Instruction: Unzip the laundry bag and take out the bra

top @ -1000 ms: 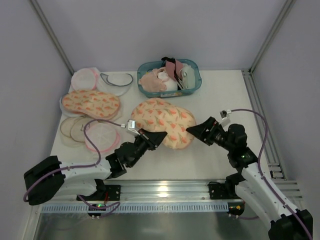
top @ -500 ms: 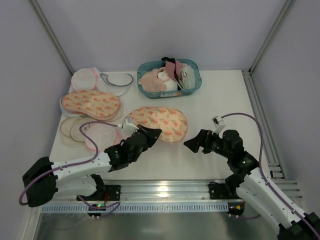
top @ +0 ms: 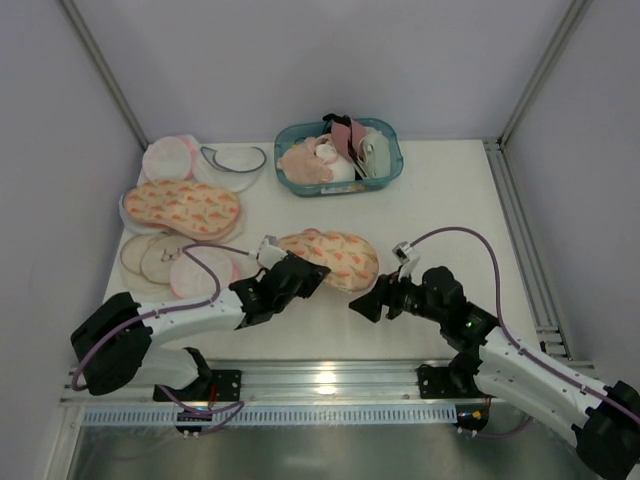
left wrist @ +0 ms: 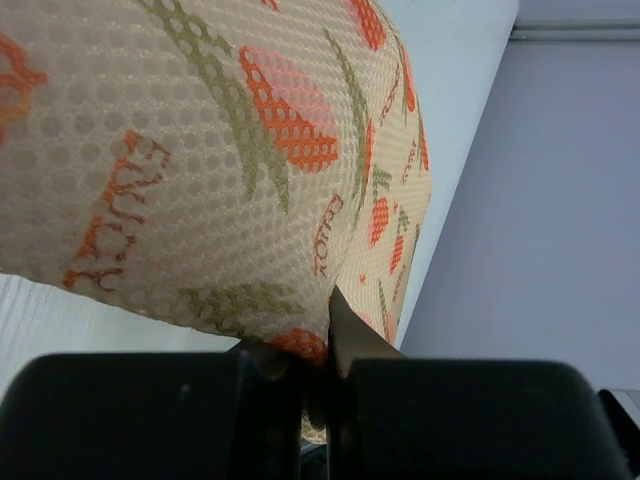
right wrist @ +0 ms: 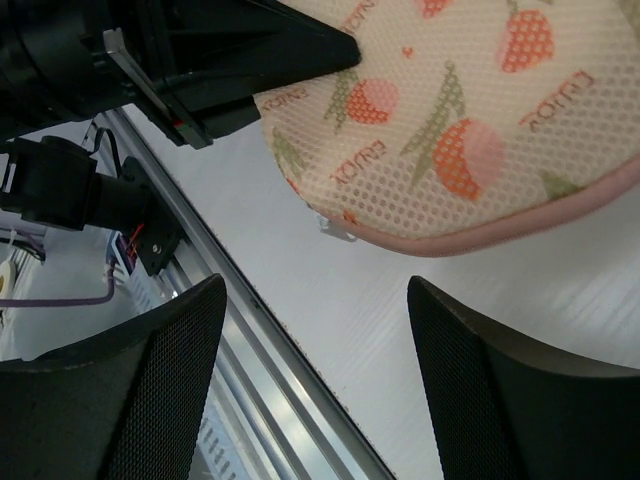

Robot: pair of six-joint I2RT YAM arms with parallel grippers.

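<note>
The peach carrot-print laundry bag [top: 335, 255] lies mid-table, its near-left edge raised. My left gripper [top: 306, 272] is shut on that edge; in the left wrist view the bag's mesh fabric [left wrist: 220, 150] fills the upper left of the frame and is pinched between the closed fingertips [left wrist: 345, 330]. My right gripper [top: 362, 305] is open and empty just in front of the bag's near right. In the right wrist view the bag [right wrist: 470, 130], its pink edging [right wrist: 500, 225] and a small zipper pull [right wrist: 335, 228] lie beyond the open jaws of my right gripper [right wrist: 315, 390]. The bra is not in view.
A second peach print bag [top: 180, 207] lies at the left, with round mesh pouches behind it [top: 170, 155] and in front of it [top: 195, 275]. A teal basket [top: 388, 170] of pink garments stands at the back. The table's front rail [right wrist: 250, 330] runs close under my right gripper.
The left gripper has lowered the bag, tilting it so it looks narrower. The right gripper has moved left and toward the front edge, away from the bag's right end.
</note>
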